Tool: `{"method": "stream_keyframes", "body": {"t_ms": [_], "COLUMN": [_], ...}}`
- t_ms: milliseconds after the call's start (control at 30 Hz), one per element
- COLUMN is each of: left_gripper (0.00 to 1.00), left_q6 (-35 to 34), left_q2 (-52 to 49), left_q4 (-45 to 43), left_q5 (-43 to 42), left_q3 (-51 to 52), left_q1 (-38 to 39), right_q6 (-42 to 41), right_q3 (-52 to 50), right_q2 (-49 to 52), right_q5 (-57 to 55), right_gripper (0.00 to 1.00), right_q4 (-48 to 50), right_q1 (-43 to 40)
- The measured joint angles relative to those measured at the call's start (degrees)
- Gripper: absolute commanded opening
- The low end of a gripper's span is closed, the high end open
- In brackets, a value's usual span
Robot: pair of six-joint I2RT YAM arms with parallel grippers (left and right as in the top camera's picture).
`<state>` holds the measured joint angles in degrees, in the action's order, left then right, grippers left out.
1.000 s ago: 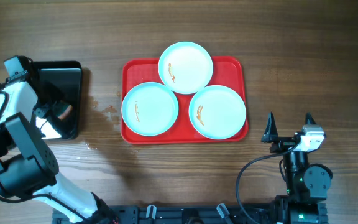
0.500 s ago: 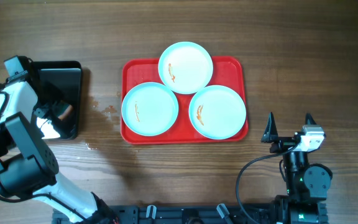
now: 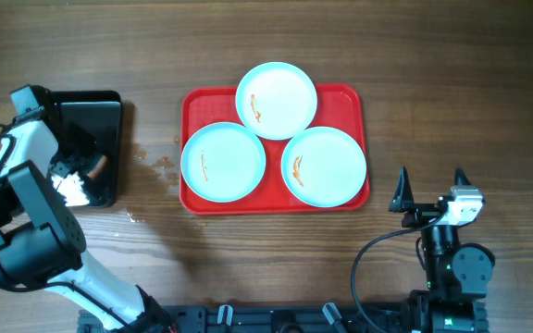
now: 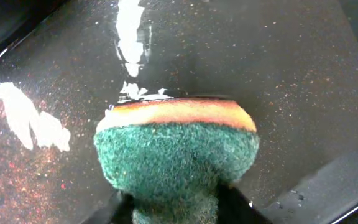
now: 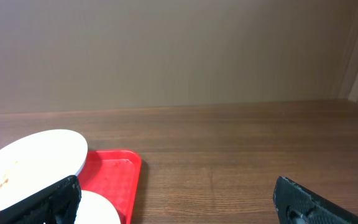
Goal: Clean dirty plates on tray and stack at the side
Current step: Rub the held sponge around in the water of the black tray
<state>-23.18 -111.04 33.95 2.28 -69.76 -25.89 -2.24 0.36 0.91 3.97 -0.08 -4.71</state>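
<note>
Sponge [image 4: 176, 155] is being pinched by the left hand [image 3: 80, 169], low inside the black bin [image 3: 109, 100]. The plates [image 3: 223, 162] are being carried on the red tray [image 3: 272, 200], well off to that hand's right across bare table [image 3: 433, 74]. The right hand [image 3: 430, 186], spread wide, is being held just beside the tray's near right corner.

The left arm [image 3: 28, 222] rose from the near left edge and bent toward the far left, its white link [image 3: 24, 148] arched over and the wrist pointing down. The left gripper [image 4: 174, 211] had its fingers [image 4: 232, 205] pinched in on a sponge [image 4: 176, 155], squeezing its lower end narrow. The right arm [image 3: 453, 264] sat folded at the near right. The right gripper [image 3: 430, 190] pointed toward the far side, jaws spread wide, holding nothing.
</note>
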Motion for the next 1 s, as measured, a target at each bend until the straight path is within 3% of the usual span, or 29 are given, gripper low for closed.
{"method": "stream_keyframes", "body": {"t_ms": [67,433,733,1000], "left_gripper": [0.04,0.04,0.04,0.04], "left_q6": [0.3,-0.1,-0.5,-0.6], "left_q2": [0.0,3.0,14.8,23.0], "left_q4": [0.4,3.3,3.6,0.4], "left_q5": [0.0,-1.2,-11.7,-13.9], "left_q3": [0.0,0.0,0.0,0.0], "left_q1": [0.0,0.0,0.0,0.0], "right_q6": [0.0,0.0,0.0,0.0], "right_q3": [0.0,0.0,0.0,0.0], "right_q2": [0.0,0.0,0.0,0.0], "right_q5": [0.0,0.0,0.0,0.0], "right_gripper": [1.00,1.00,1.00,1.00], "right_q4": [0.0,0.0,0.0,0.0], "right_q1": [0.0,0.0,0.0,0.0]}}
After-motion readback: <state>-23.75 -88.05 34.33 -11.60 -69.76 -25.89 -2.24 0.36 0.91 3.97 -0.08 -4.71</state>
